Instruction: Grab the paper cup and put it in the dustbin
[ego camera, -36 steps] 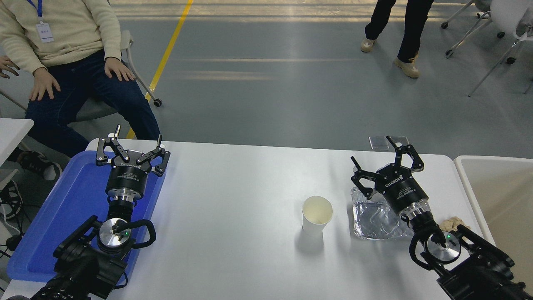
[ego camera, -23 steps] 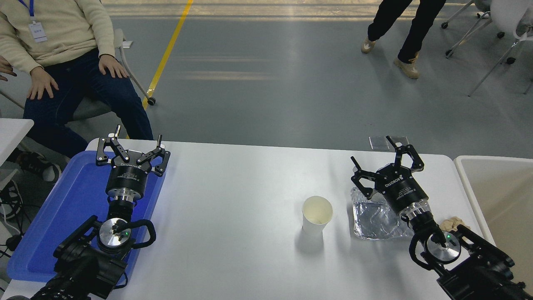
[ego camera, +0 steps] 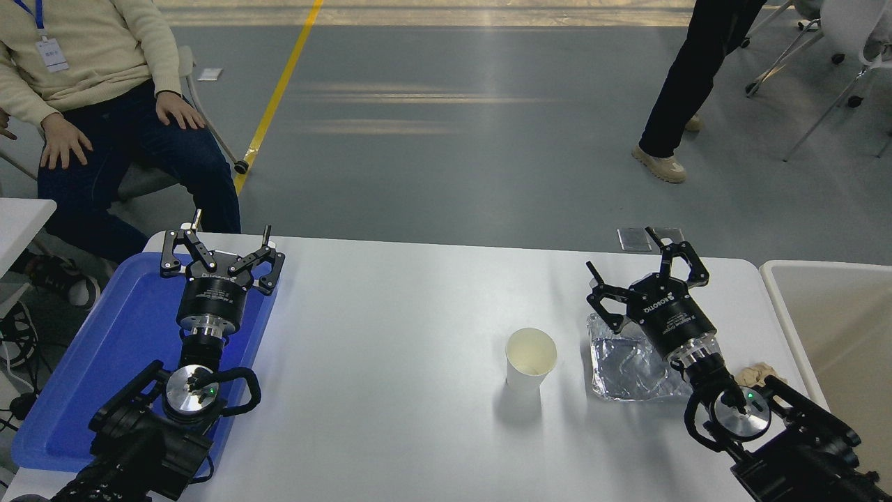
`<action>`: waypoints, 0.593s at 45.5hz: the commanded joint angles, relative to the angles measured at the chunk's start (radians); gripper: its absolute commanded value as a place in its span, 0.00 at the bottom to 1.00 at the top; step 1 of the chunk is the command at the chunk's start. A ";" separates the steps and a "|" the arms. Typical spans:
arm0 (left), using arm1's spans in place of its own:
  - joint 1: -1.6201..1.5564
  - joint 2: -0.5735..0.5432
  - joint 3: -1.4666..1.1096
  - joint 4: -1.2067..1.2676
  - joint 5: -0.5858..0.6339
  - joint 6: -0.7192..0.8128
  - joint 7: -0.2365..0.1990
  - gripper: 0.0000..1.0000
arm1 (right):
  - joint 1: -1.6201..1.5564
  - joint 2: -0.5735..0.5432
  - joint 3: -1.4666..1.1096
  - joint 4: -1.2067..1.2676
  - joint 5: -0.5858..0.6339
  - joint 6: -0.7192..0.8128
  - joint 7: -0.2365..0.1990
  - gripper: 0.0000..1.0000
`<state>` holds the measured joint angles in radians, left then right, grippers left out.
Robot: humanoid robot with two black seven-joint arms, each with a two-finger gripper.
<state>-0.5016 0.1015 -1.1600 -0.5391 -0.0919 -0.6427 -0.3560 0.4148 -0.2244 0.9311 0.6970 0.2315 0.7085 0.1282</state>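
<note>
The white paper cup (ego camera: 530,360) stands upright on the white table (ego camera: 390,335), right of centre, its cream inside showing. The beige dustbin (ego camera: 833,328) sits at the right edge, beside the table, only partly in view. My right gripper (ego camera: 624,251) is open and empty, hovering over the far end of the foil tray, to the right of the cup and a little beyond it. My left gripper (ego camera: 228,231) is open and empty, parked over the blue tray at the lower left.
A silver foil tray (ego camera: 627,366) lies right of the cup, under my right arm. A tan paper ball (ego camera: 756,373) lies by the right wrist. A flat blue tray (ego camera: 104,348) covers the table's left end. A person sits at the far left; another walks beyond the table.
Neither arm has moved and the cup stands where it was. The seated person rolled a little to the left, and the walking person stepped to the right.
</note>
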 commanded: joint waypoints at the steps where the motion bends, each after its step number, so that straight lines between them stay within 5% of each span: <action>1: 0.000 0.000 0.000 -0.001 0.000 0.000 -0.001 1.00 | 0.006 -0.004 0.000 0.006 -0.014 0.002 -0.002 1.00; 17: 0.000 0.001 0.000 0.001 0.000 0.000 -0.001 1.00 | 0.064 -0.043 0.000 0.019 -0.103 -0.027 -0.007 1.00; 27: 0.000 0.001 0.000 -0.001 0.000 0.000 -0.001 1.00 | 0.098 -0.162 -0.003 0.159 -0.127 -0.113 -0.009 1.00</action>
<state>-0.5016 0.1027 -1.1597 -0.5391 -0.0921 -0.6427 -0.3573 0.4751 -0.2900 0.9313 0.7499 0.1405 0.6663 0.1224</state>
